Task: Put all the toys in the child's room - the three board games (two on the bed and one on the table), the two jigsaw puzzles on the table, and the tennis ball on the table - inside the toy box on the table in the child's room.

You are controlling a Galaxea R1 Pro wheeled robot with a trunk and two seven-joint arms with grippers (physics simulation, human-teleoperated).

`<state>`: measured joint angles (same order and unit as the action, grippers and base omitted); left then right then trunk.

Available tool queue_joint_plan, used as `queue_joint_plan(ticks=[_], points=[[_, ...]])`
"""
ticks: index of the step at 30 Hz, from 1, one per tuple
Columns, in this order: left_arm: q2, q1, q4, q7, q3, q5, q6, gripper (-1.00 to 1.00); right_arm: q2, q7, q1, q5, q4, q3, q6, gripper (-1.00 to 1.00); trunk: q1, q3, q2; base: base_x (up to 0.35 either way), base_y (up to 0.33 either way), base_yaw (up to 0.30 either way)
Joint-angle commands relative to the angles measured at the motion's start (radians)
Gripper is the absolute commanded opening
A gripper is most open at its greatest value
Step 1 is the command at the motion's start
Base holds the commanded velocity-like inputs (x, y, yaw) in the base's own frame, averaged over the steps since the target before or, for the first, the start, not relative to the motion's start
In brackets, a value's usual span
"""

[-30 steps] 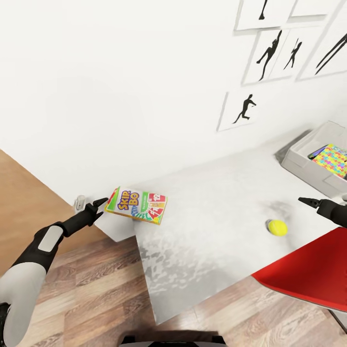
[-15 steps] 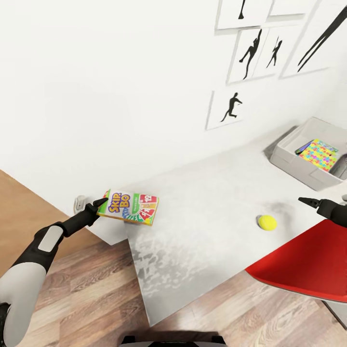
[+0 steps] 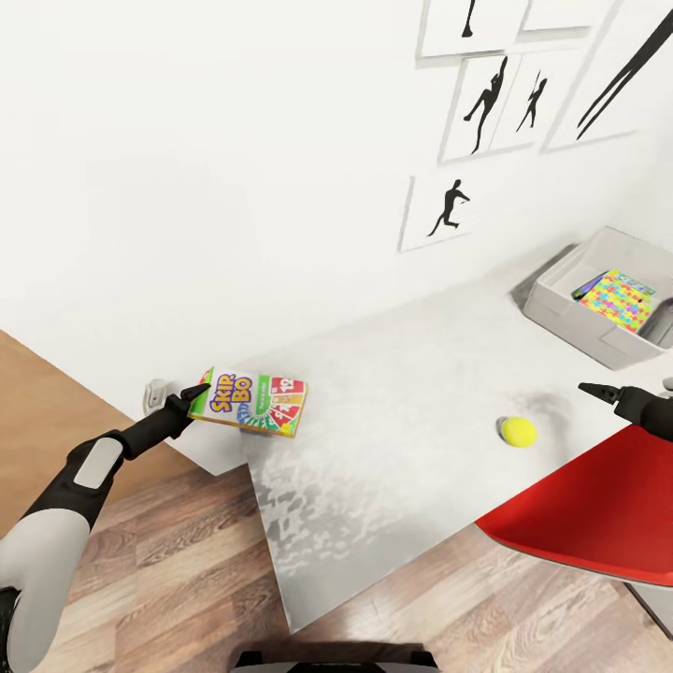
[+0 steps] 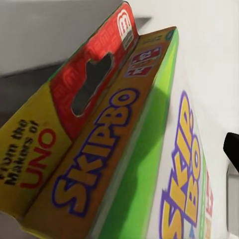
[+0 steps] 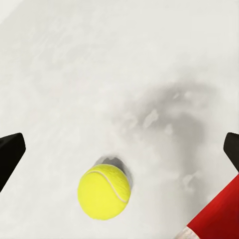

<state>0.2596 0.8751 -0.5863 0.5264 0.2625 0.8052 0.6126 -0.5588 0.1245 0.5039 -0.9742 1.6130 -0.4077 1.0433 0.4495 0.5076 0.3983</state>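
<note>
The left arm reaches forward and up from the lower left of the head view, white upper segment bent at a grey elbow into a slim black forearm. The left gripper point(image 3: 198, 393) sits at the forearm's tip, its jaws open at the near end of the Skip-Bo box point(image 3: 250, 402), which rests on the table. The right arm enters from the right edge, black wrist level. The right gripper point(image 3: 591, 388) points leftward; in the right wrist view its black fingertips point(image 5: 10, 154) stand wide apart, holding nothing.
</note>
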Motion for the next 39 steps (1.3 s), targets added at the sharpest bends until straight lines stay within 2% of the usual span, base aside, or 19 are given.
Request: queue_joint_plan(ticks=[1,16,17,39], points=[[0.0,0.001,0.0,0.001,0.003,0.003,0.007,1.0,0.0,0.01,0.001,-0.011,0.001,0.0,0.004,1.0,0.001,0.001,0.002,0.0,0.0,-0.003],[0.0,0.001,0.0,0.001,0.002,0.003,0.007,1.0,0.0,0.01,0.001,-0.011,0.001,0.0,0.004,1.0,0.001,0.001,0.002,0.0,0.0,-0.001],[0.0,0.001,0.0,0.001,0.002,0.003,0.007,-1.0,0.0,0.01,0.001,-0.011,0.001,0.0,0.004,1.0,0.001,0.001,0.002,0.0,0.0,0.0],[-0.001,0.0,-0.001,0.016,-0.001,0.014,0.01,-1.0,-0.001,0.01,0.001,-0.011,0.001,0.003,0.004,1.0,0.001,0.001,0.002,0.0,0.0,0.0]])
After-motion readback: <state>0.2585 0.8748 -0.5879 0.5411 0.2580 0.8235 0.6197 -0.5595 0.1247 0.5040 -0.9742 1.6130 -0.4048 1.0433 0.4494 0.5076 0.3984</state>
